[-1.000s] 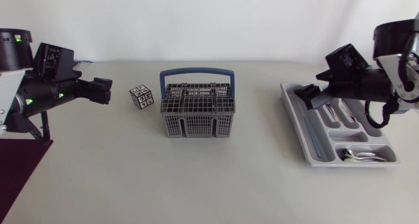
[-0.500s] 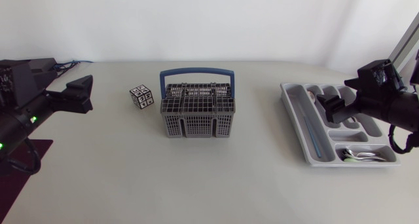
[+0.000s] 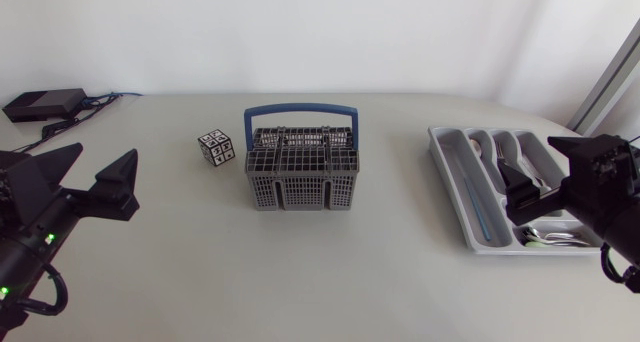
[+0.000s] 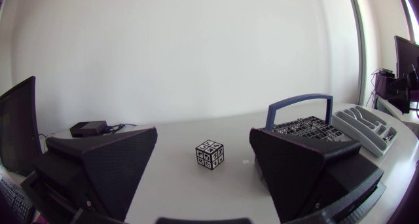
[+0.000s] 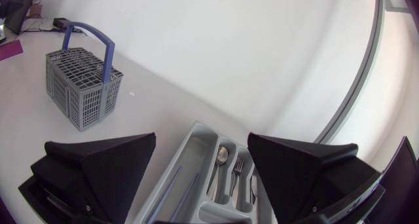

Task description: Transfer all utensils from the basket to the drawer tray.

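1. A flat black box [image 3: 42, 104] with cables is seen at the far left corner of the table [image 3: 300, 272].
2. The left gripper [image 3: 106, 154] is held over the table's left side, well apart from everything else. Its two wedge fingers are spread wide with nothing between them. Most of its arm is cut off by the edge of the head view.
3. A small black-and-white patterned cube [image 3: 215, 146] lies on the table just left of the basket, apart from it. In the left wrist view it is framed ahead of the spread fingers.
4. The grey basket [image 3: 300, 170] stands upright near the table's middle, with its blue handle [image 3: 300, 110] raised. Its inside is screened by the grid top and mesh walls, so its contents cannot be made out.
5. The grey drawer tray [image 3: 458, 182] lies at the right. A spoon [image 5: 221, 155] and a fork [image 5: 236, 168] are seen side by side in its long compartments. More metal utensils [image 3: 550, 238] lie in the short near compartment, but their kinds cannot be told. A thin blue item [image 3: 480, 217] lies in the leftmost long slot and is too slim to be identified.
6. The right gripper [image 5: 201, 140] is held above the tray's near right part, covering part of it in the head view. Its fingers are wide apart and nothing is gripped.
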Motion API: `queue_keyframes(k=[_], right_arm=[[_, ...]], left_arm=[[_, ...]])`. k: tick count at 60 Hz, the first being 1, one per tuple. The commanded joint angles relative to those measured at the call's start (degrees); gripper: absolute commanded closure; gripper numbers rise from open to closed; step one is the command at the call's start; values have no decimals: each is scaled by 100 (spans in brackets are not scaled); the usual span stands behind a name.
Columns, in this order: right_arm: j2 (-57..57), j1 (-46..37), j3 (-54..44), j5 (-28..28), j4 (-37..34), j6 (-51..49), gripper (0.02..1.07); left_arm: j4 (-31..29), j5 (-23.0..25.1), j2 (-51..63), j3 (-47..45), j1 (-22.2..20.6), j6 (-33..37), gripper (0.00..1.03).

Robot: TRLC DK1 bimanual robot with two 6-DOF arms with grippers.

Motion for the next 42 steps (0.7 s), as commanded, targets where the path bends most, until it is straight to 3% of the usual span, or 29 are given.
queue_keyframes(k=[1, 15, 42], right_arm=[[-312, -59, -414, 94, 228, 300, 6], [-1507, -94, -1170, 411, 667, 941, 6], [-2965, 447, -1611, 952, -332, 1963, 6]], left_arm=[[24, 13, -274, -291, -32, -26, 5], [-349, 84, -970, -646, 95, -171, 5], [-1124, 231, -2418, -1386, 357, -474, 6]])
